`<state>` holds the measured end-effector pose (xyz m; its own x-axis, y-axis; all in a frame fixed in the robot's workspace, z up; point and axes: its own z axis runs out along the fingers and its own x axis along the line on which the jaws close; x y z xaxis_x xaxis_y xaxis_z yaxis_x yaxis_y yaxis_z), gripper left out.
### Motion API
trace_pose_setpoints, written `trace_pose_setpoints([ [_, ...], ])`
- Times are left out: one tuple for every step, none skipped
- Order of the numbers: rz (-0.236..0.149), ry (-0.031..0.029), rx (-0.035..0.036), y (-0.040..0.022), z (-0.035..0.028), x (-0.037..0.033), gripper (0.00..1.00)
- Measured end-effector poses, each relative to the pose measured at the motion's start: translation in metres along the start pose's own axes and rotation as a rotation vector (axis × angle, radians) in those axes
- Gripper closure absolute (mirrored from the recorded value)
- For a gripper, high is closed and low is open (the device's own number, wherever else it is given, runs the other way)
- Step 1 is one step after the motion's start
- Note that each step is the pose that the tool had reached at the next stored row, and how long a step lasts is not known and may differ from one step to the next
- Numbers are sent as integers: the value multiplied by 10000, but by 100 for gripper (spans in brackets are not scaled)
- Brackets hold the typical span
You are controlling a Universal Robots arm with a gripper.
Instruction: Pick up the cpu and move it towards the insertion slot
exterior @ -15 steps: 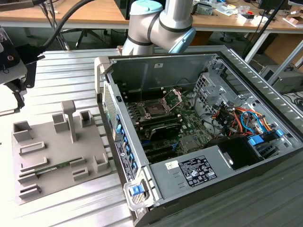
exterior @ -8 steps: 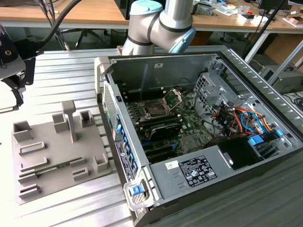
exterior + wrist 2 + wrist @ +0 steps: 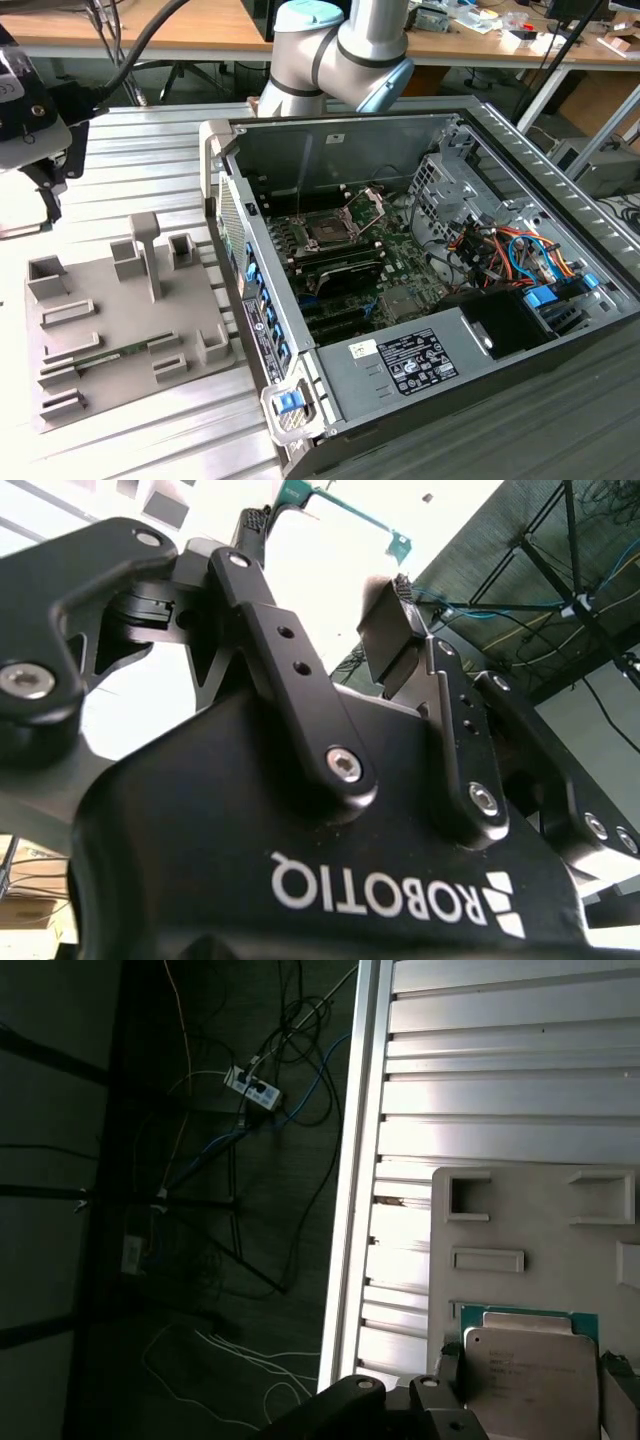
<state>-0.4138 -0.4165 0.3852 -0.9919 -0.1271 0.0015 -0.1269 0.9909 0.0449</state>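
The cpu (image 3: 530, 1365), a flat silvery square with a green edge, sits between two dark fingers (image 3: 447, 1368) in the first wrist view, with the grey tray behind it. My gripper (image 3: 532, 1372) is shut on it. In the second wrist view the gripper (image 3: 325, 565) appears from below, and a thin green edge of the cpu (image 3: 345, 502) shows between the fingertips against a bright background. In the exterior view the gripper (image 3: 45, 185) hangs at the far left, above the table and well away from the insertion slot (image 3: 326, 231). That slot lies inside the open computer case, its metal load plate (image 3: 367, 205) hinged up.
The grey tray (image 3: 120, 330) with raised blocks lies on the slatted metal table (image 3: 150, 150), between the gripper and the case's near wall (image 3: 225, 200). A green strip (image 3: 100, 355) lies in the tray. The table's edge (image 3: 350, 1210) drops to a dark floor with cables (image 3: 250, 1085).
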Motion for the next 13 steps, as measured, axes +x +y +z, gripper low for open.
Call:
trace_pose_setpoints([
  [-1, 1, -1, -3, 0, -22, 45],
  [-1, 1, -1, -5, 0, -40, 45],
  [-1, 1, -1, -8, 0, -63, 45],
  [-1, 3, 0, -11, -1, -87, 45],
  [-1, 5, 0, -14, -1, -110, 45],
  [-2, 5, -1, -17, -1, -131, 45],
  [-1, 7, -1, -21, -1, -162, 45],
  [-1, 8, -2, -24, -1, -185, 45],
  [0, 10, -1, -27, -1, -207, 45],
  [0, 11, -2, -30, -1, -232, 45],
  [0, 14, -2, -35, -2, -273, 45],
  [0, 18, -2, -40, -3, -312, 45],
  [0, 20, -3, -44, -3, -340, 45],
])
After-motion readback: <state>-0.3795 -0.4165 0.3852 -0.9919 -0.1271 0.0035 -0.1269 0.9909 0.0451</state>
